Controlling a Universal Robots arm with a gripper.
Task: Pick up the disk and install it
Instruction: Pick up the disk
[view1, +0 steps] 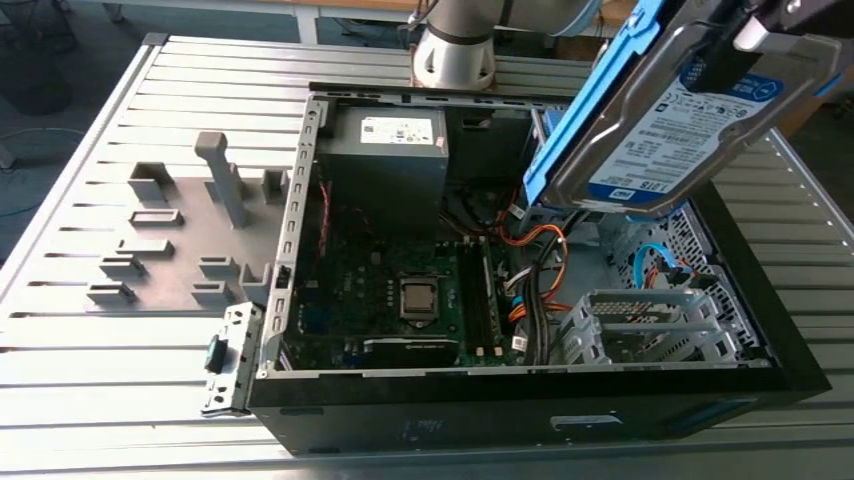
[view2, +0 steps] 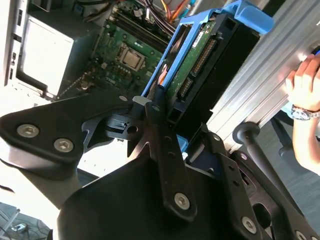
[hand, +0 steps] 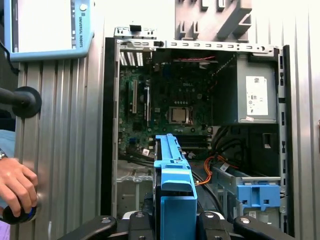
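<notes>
Blue plastic, pinched tight! The gripper (hand: 172, 222) has its jaws clamped on the disk (view1: 674, 115), gripping at one end of the bright carrier. In the second wrist view a black finger (view2: 159, 131) presses flat against the carrier's side.

The disk hangs in the air, tilted, label facing the exterior camera. It sits over the open computer case (view1: 534, 405) towards the exterior view's right, clear of everything inside and not yet seated in any bay.

On handling, I'd call it dense and rigid, heavy for its size. The metal body won't give, but the plastic frame probably flexes a little. The green circuit board (view2: 192, 55) and connector pins on its underside are bare, so those are the fragile parts. The carrier's side rails look like the safe place to hold. Smooth plastic at this tilt could slip if the clamp eases.

Below sit the motherboard (view1: 400, 290) and the grey power supply (view1: 387, 150), with orange cables (view1: 547, 240) between them and the silver drive cage (view1: 654, 330). A blue latch piece (hand: 257, 195) sits on that cage. Out on the ribbed metal table (view1: 80, 340), a person's hand (hand: 17, 182) rests well clear of the case.
</notes>
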